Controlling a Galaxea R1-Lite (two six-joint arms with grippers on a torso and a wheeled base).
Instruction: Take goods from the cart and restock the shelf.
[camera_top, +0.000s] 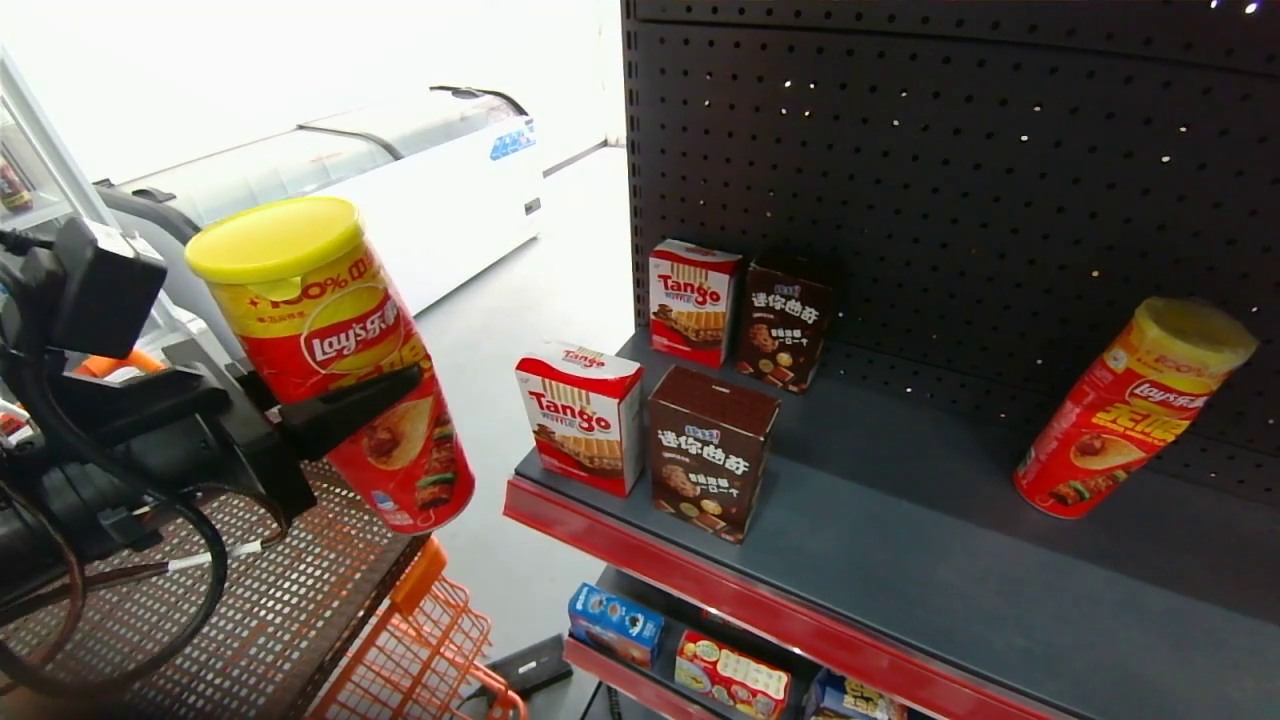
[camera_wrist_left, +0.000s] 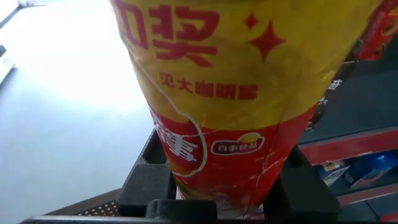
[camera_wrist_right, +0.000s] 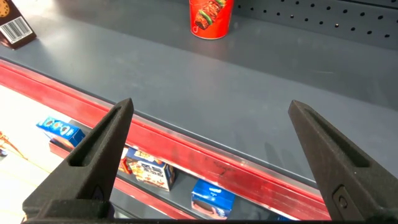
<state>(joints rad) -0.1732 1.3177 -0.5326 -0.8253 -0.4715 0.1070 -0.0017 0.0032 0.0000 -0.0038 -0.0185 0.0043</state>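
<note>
My left gripper (camera_top: 345, 405) is shut on a red chip can with a yellow lid (camera_top: 330, 350), held tilted above the orange cart (camera_top: 400, 640), left of the shelf. In the left wrist view the same can (camera_wrist_left: 230, 106) sits between the two black fingers (camera_wrist_left: 146, 183). A second chip can (camera_top: 1130, 405) stands upright at the right of the grey shelf (camera_top: 900, 540); the right wrist view shows its base (camera_wrist_right: 211, 17). My right gripper (camera_wrist_right: 211, 162) is open, in front of the shelf's red edge (camera_wrist_right: 186, 146), nothing between its fingers.
Two red-and-white wafer boxes (camera_top: 582, 415) (camera_top: 693, 300) and two brown biscuit boxes (camera_top: 710, 450) (camera_top: 785, 320) stand at the shelf's left end. The shelf's middle is bare. A lower shelf holds small boxes (camera_top: 730, 675). A white chest freezer (camera_top: 400, 190) stands behind.
</note>
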